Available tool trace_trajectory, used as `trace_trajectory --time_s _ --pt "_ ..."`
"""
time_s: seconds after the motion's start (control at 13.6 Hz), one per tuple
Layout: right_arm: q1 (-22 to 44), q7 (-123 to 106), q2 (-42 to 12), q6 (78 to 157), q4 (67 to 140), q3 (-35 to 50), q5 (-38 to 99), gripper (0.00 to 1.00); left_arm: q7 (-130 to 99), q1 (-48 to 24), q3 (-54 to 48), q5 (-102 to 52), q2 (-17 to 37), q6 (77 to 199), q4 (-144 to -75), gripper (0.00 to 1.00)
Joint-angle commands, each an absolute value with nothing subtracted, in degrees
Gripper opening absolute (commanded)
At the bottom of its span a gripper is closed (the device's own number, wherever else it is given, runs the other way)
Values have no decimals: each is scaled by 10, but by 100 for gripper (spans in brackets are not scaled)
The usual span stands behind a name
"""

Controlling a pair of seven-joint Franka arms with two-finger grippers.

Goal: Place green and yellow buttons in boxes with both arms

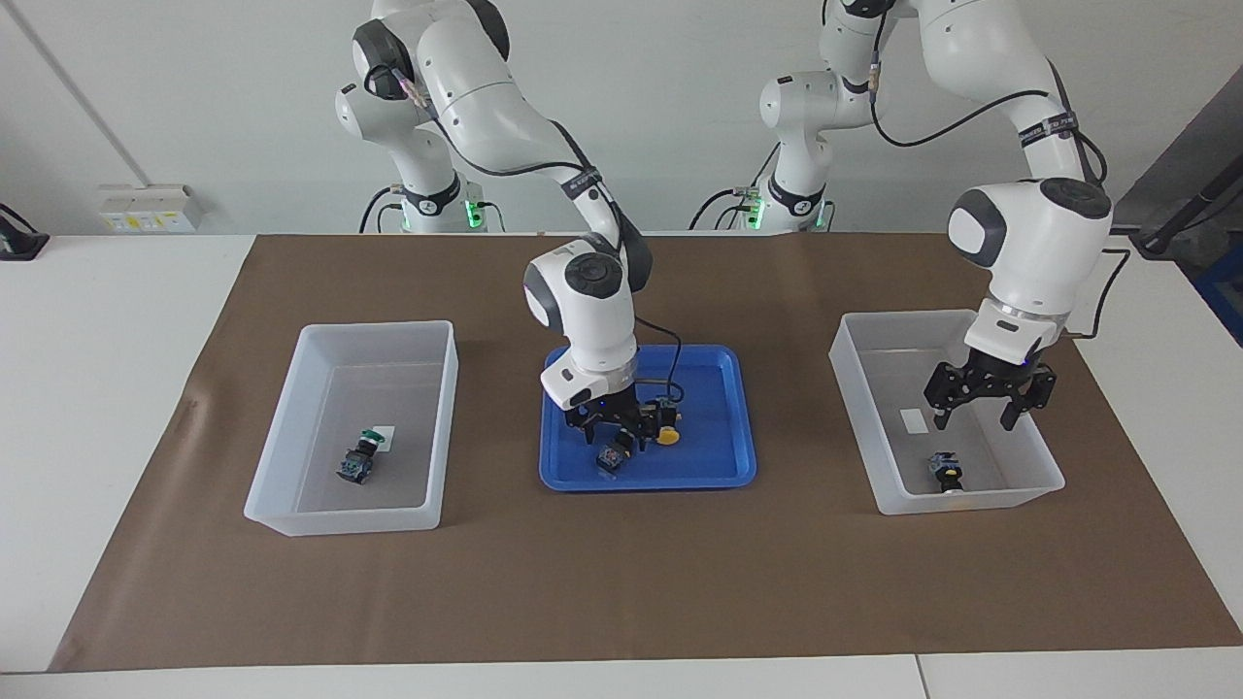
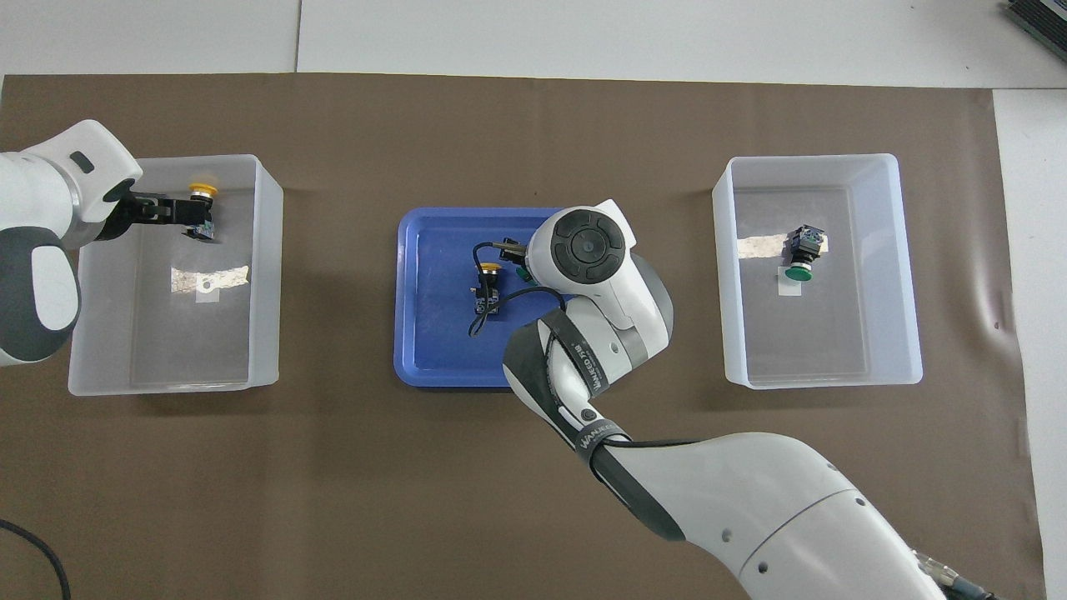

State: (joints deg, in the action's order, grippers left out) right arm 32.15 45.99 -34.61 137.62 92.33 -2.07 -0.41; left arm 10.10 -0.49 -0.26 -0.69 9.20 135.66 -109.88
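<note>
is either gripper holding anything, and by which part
Left gripper: open, nothing held. Right gripper: down at a button in the blue tray; hold cannot be told.

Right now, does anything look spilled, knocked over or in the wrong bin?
Nothing stands out. One yellow button lies in the box under the open left gripper, one green button in the other box. The right gripper is down in the blue tray over a button lying there, beside another yellow button.
</note>
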Motion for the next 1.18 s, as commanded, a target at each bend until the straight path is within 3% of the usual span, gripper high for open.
trace_trajectory --time_s 0.0,0.07,0.15,0.37,0.66,0.88,1.11 --pt "316 464 -341 1383 932 -19 -11 36 93 -49 4 -4 87 1343 -1109 100" --pt "316 467 -341 1383 930 -19 -11 15 93 -64 4 -4 87 1344 -1112 100" --pt "316 468 -341 1380 927 -19 -7 0 93 -77 2 -4 84 1345 -1116 100" --pt "319 492 -320 1355 918 -20 -4 0 87 -124 1 -4 84 1343 -1118 100" --pt "302 505 -201 1219 923 -25 -4 0 -9 -185 2 -4 88 1353 -1129 100" --pt "257 446 -150 1138 928 -25 -11 0 -98 -236 3 -4 109 1364 -1129 100" --pt "176 315 -119 1121 962 -25 -11 0 -181 -280 2 -4 133 1380 -1129 100"
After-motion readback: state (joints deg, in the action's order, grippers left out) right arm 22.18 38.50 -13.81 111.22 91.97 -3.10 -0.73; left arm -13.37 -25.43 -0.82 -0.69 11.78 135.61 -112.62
